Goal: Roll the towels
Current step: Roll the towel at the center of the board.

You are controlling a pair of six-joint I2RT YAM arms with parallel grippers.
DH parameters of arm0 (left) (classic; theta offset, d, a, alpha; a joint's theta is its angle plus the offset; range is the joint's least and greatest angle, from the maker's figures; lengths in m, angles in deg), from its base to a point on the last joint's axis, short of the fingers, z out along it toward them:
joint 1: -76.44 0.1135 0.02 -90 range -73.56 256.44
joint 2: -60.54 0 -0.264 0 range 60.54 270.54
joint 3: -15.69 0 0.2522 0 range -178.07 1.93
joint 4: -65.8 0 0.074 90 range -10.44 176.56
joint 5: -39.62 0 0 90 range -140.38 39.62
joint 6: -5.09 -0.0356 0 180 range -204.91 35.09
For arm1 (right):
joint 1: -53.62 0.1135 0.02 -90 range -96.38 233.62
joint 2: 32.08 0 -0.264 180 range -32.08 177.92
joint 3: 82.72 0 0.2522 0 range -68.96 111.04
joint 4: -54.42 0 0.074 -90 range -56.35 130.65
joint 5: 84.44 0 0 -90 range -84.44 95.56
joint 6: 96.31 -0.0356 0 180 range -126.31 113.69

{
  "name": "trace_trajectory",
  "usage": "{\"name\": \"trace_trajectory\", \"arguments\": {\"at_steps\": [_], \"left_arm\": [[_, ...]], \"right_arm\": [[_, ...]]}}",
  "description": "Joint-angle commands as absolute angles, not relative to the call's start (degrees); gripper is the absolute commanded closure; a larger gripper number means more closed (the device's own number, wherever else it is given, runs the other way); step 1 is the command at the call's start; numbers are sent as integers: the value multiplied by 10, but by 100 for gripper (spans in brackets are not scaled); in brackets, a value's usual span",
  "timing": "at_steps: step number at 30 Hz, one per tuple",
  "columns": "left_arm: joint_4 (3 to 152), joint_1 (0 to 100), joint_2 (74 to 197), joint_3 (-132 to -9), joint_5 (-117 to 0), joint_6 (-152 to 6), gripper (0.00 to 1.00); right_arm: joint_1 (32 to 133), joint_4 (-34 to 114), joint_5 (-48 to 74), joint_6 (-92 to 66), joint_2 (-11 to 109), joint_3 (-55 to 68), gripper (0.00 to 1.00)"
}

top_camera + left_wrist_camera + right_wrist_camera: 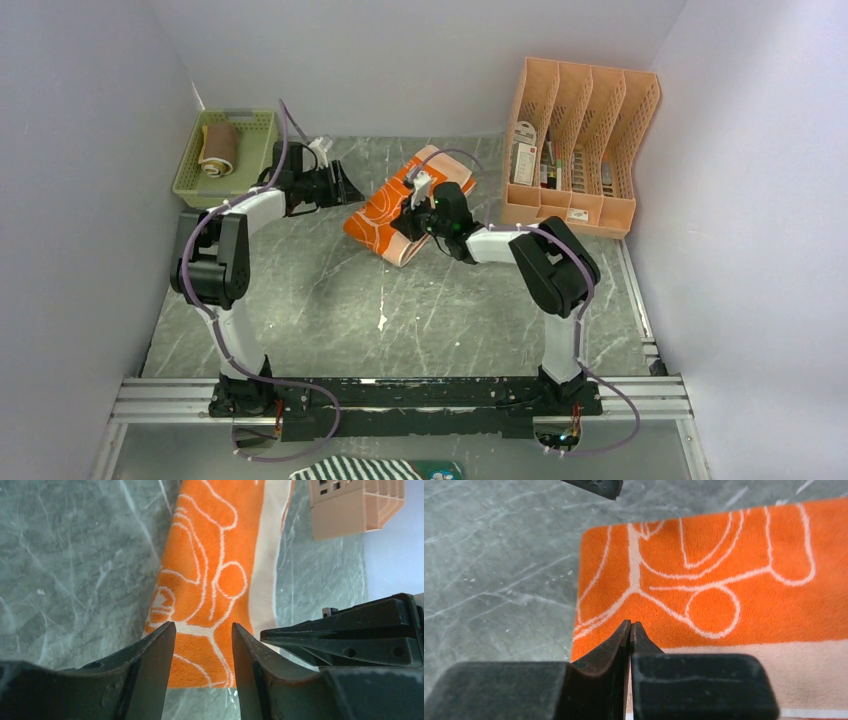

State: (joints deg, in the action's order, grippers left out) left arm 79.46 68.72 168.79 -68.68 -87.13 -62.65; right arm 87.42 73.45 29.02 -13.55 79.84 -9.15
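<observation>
One orange towel [744, 600] beneath right hand [631, 626]

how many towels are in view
2: the tan towel, rolled, in the green basket; the orange towel on the table by the right gripper. Others may be hidden.

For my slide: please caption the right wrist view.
Shut right gripper over orange towel with white cartoon lines, on a grey marbled table.

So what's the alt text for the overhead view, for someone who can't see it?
Two robot arms reach across a grey table to a folded orange towel, the right gripper shut over it, the left gripper open at its edge. A rolled tan towel lies in a green basket, back left.
</observation>
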Motion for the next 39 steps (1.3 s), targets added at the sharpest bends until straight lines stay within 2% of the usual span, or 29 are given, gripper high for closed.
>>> {"name": "trace_trajectory", "arguments": {"at_steps": [1, 4, 10, 17, 23, 24, 28, 31, 35, 39], "left_arm": [[782, 684, 1722, -676, -863, -660, 44], [786, 684, 1731, -668, -852, -674, 43], [806, 684, 1736, -668, -829, -693, 35], [797, 684, 1734, -652, -851, -692, 35], [770, 684, 1732, -624, -885, -682, 47], [767, 684, 1732, -620, -891, -679, 52], [756, 684, 1731, -602, -913, -663, 80], [742, 684, 1714, -569, -917, -628, 91], [698, 684, 1652, -476, -901, -568, 93], [678, 683, 1562, -352, -857, -528, 90]], "right_arm": [[883, 689, 254, -115, 828, -78, 100], [891, 689, 250, -113, 831, -96, 100], [907, 687, 238, -102, 856, -113, 100], [908, 684, 230, -91, 884, -135, 100], [908, 661, 223, -90, 894, -125, 100], [908, 660, 223, -90, 893, -125, 100], [908, 641, 227, -86, 884, -124, 100], [908, 623, 235, -80, 866, -134, 100], [907, 598, 257, -75, 831, -161, 100], [908, 566, 257, -63, 782, -203, 100]]}}
